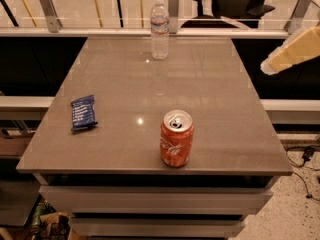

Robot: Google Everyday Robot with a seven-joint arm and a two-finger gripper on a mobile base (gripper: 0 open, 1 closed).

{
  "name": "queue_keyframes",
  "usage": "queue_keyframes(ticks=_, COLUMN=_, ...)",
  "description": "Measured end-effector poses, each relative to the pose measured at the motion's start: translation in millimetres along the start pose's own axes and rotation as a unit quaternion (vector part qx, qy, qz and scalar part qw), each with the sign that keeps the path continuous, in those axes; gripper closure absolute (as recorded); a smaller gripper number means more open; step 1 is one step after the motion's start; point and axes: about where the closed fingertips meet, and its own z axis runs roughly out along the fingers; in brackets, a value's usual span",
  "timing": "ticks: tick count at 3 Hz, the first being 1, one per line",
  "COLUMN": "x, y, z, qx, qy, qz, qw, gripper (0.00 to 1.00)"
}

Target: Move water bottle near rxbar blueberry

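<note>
Saw the water bottle upright at the far edge of the table, well beyond the Coca-Cola can, and the rxbar blueberry lying flat, well left of the can. Found the gripper in the air off the table's side, far right of the can and beyond it, touching nothing; could not tell whether open or closed. Judged the reach not yet made: best taken side-on at label height, gripped squarely, bottle kept upright and carried wide of the can.

Clear plastic water bottle on glossy table; matt end effector at right
</note>
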Motion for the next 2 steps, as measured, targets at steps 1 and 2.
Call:
queue_keyframes(ticks=1, x=-22, y=-19, z=13, qx=0.011, qy=-0.047, qz=-0.003, qw=0.9988, gripper=0.0)
queue_keyframes(ticks=2, x=-39, y=-33, z=29, qx=0.01, qy=-0.106, qz=-0.001, qw=0.9943, gripper=0.0)
